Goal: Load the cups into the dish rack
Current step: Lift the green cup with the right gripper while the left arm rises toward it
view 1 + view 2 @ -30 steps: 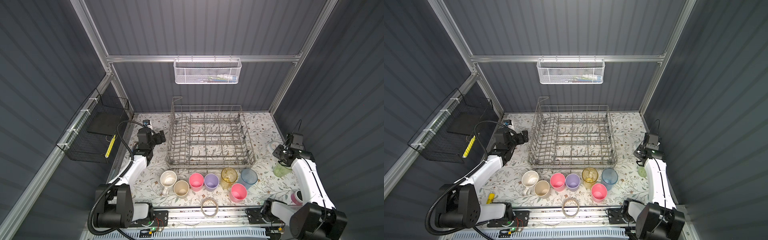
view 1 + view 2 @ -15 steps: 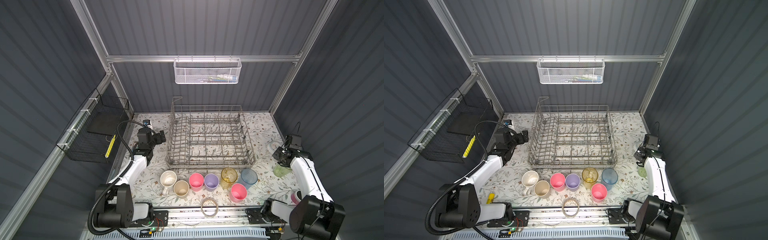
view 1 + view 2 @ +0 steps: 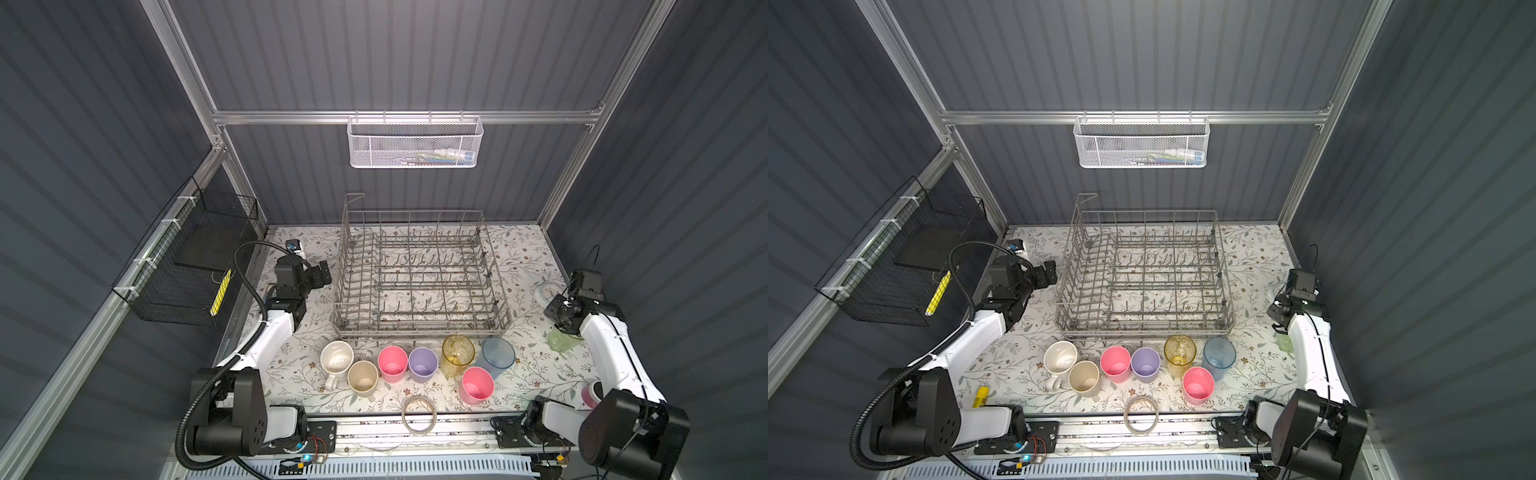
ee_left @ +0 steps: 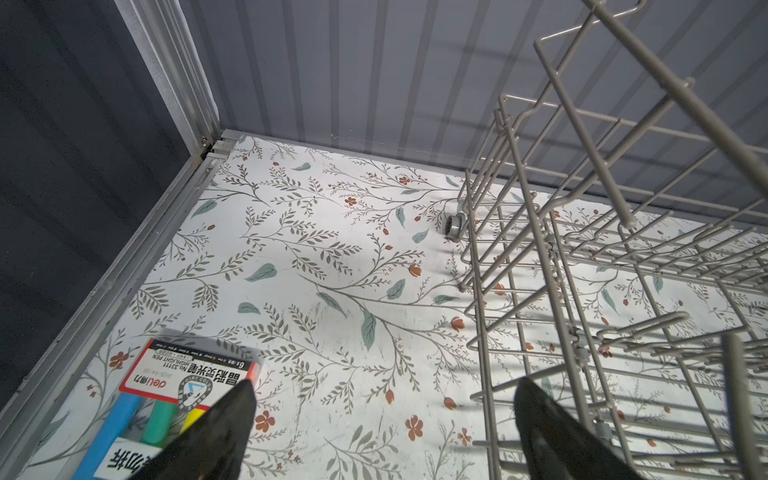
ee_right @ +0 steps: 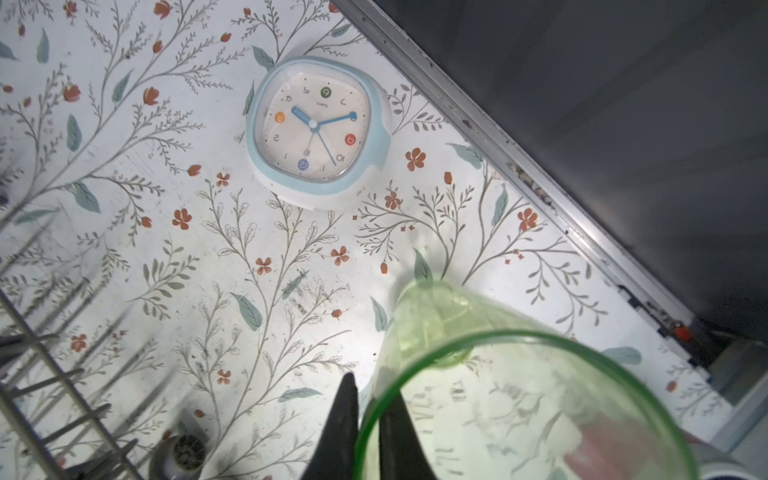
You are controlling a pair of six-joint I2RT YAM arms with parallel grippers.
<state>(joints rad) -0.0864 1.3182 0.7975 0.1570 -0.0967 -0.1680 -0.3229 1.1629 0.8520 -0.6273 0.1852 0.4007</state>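
The grey wire dish rack (image 3: 419,330) (image 3: 1142,330) stands empty mid-table. In front of it stand a white mug (image 3: 336,357), beige cup (image 3: 363,376), two pink cups (image 3: 392,363) (image 3: 476,384), lilac cup (image 3: 423,363), amber tumbler (image 3: 458,353) and blue tumbler (image 3: 498,353). At the right, my right gripper (image 5: 370,390) (image 3: 562,328) is shut on the rim of the green tumbler (image 5: 498,374) (image 3: 561,338), one finger inside, one outside. My left gripper (image 4: 384,386) (image 3: 324,272) hangs open and empty by the rack's left side.
A blue-white clock (image 5: 318,133) lies beyond the green tumbler by the right wall. A highlighter pack (image 4: 166,386) sits under the left gripper. A tape ring (image 3: 419,413) lies at the front edge. A white mesh basket (image 3: 415,143) and a black wire basket (image 3: 187,266) hang on the walls.
The right gripper has closed onto the green tumbler's rim after moving down slightly. The left arm has stayed put.
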